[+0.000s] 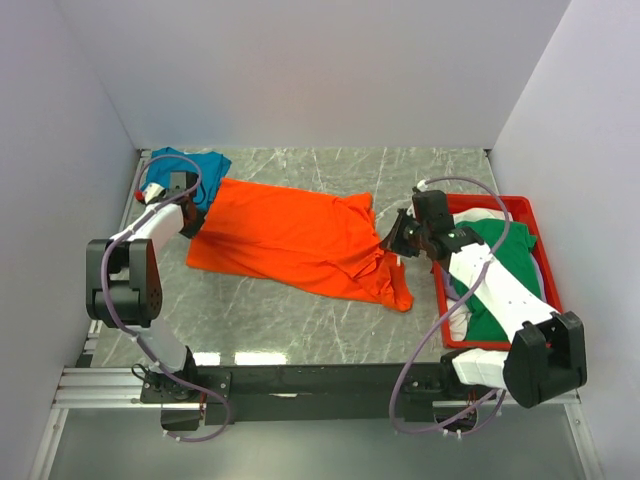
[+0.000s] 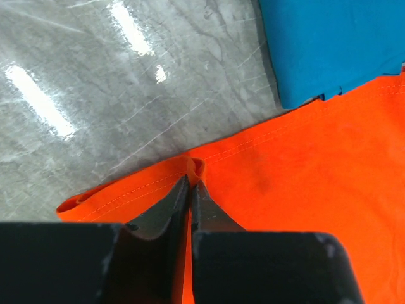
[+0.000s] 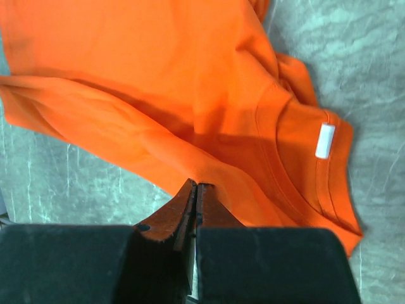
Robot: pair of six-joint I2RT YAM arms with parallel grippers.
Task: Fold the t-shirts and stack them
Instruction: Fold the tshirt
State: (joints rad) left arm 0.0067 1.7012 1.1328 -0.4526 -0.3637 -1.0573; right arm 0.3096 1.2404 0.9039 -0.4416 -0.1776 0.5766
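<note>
The orange t-shirt [image 1: 290, 235] is held lengthwise, its hem pinched by the left gripper [image 2: 192, 180], its collar end by the right gripper [image 3: 195, 185].

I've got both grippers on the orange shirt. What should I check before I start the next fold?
1. Hem of the orange t-shirt pinched by the left gripper: ok.
2. Edge beside the collar pinched by the right gripper: ok.
3. Shirt lying flat: not ok, it is rumpled at the collar end.
4. Orange cloth apart from the teal t-shirt: not ok, their edges meet.
5. Both cloth layers caught in each pinch: cannot tell.
</note>
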